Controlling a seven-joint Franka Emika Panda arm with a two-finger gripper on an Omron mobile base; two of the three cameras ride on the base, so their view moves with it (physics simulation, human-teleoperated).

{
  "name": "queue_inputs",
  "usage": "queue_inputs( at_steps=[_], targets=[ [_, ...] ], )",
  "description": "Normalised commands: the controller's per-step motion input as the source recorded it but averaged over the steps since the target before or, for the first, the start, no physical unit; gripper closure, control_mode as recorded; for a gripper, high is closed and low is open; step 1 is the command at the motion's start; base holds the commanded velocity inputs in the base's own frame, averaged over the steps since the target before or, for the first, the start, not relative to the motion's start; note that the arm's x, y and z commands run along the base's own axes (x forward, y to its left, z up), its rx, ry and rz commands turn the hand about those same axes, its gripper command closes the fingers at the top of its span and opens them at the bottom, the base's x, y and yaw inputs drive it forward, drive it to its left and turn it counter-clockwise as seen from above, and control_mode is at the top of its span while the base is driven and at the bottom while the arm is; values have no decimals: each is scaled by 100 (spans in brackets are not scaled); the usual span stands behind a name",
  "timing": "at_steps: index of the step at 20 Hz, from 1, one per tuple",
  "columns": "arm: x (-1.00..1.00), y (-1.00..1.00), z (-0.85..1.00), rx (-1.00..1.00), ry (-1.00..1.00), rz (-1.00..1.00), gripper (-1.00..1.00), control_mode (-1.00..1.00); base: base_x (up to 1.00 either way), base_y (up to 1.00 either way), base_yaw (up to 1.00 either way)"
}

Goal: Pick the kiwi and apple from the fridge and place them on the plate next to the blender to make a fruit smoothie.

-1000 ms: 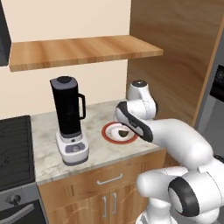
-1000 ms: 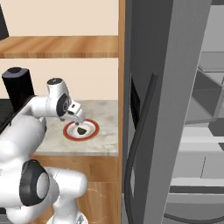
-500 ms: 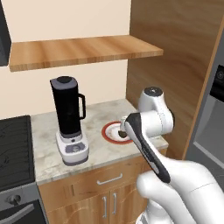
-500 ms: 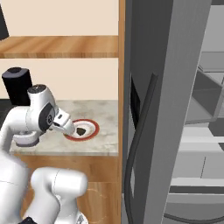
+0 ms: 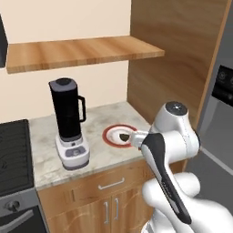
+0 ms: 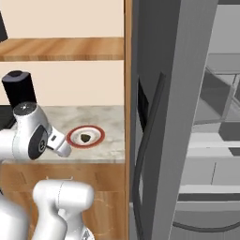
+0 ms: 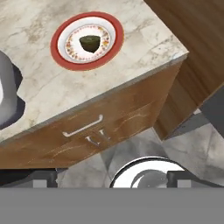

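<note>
The plate (image 7: 60,54) is white with a broad red rim and a speckled ring — the kiwi (image 7: 90,43) dull olive-green. The blender (image 5: 68,119) has a black jar on a white-grey base; the counter (image 7: 39,92) is beige-veined marble.

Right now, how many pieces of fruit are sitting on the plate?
1: the kiwi lies near the middle of the plate, on the counter right of the blender. No apple is on the plate.

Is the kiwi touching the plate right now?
Touching. In the hand view the kiwi lies in the middle of the plate, resting on it, with nothing holding it.
</note>
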Motion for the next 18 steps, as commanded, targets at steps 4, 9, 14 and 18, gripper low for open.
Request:
queue_inputs(
  at_steps=[4,9,14,18],
  targets=[
    [0,0,0,0,0,0,-100,100,-95,1,-59],
    [0,0,0,0,0,0,-100,100,-66,0,-81],
    [0,0,0,0,0,0,-100,100,-7,-35,-81],
    [0,0,0,0,0,0,-100,100,0,-84,-73]
  ],
)
